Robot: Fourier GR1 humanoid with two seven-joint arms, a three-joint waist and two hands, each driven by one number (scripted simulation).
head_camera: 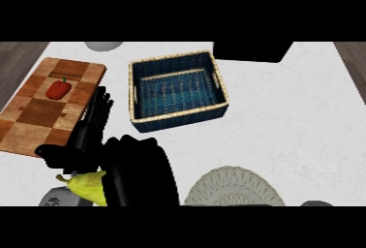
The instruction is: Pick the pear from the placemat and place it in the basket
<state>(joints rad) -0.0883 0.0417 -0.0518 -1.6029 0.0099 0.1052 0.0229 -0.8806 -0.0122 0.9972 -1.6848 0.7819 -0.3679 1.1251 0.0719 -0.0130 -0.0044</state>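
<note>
A yellow-green pear (87,186) shows at the lower left, its stem pointing left, partly hidden by my right hand (136,169), whose fingers are curled round it. The pear is off the round grey woven placemat (230,189), which lies at the lower middle with nothing on it. The blue woven basket (137,80) with a tan rim stands beyond, at the upper middle, and holds nothing. My left hand (89,127) rests open at the left, fingers up, beside the pear and overlapping the cutting board's right edge.
A checkered wooden cutting board (39,116) at the left carries a red bell pepper (58,89). A black block (251,51) stands at the back right of the basket. A grey round object (103,45) sits at the far edge. White counter stretches to the right.
</note>
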